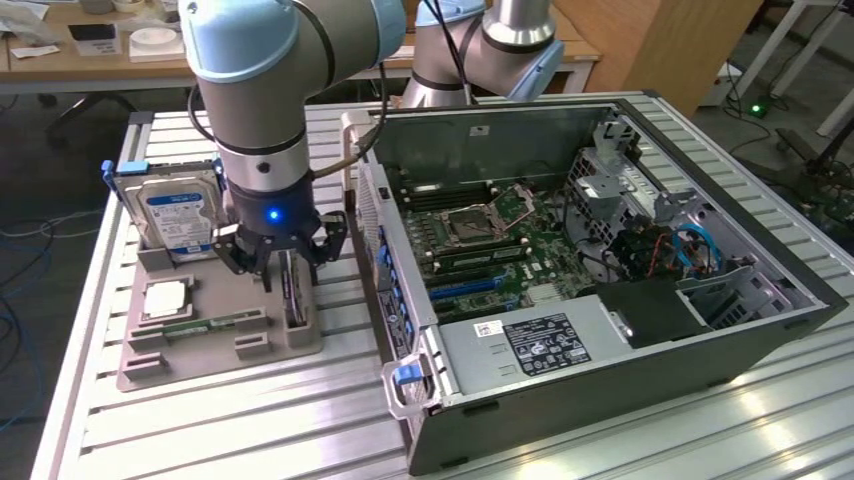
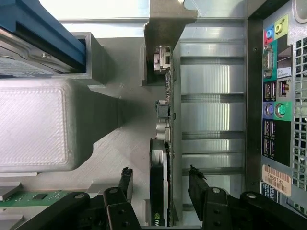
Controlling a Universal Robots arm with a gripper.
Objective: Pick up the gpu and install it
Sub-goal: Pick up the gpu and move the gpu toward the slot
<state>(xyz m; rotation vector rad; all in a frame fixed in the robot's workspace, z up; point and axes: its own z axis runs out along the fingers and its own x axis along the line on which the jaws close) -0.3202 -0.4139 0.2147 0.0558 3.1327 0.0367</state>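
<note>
Slatted metal table (image 1: 200,430): gray fixture (image 1: 187,365) beside open PC case (image 1: 561,410). gpu (image 2: 160,191) stands on edge in fixture. Tool (image 2: 160,173) open, jaws straddling gpu, no contact.

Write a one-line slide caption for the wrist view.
Open end effector straddles the graphics card standing on edge in its gray holder, beside the computer case.

I see my gripper (image 2: 160,171) spread astride the gpu (image 2: 160,129) standing on edge, a clear gap down each face, grey holder block (image 2: 33,124) and upright hard drive (image 1: 180,215) crowding one side, computer case (image 2: 278,115) walling the other, narrow table strip (image 2: 211,115) between.
</note>
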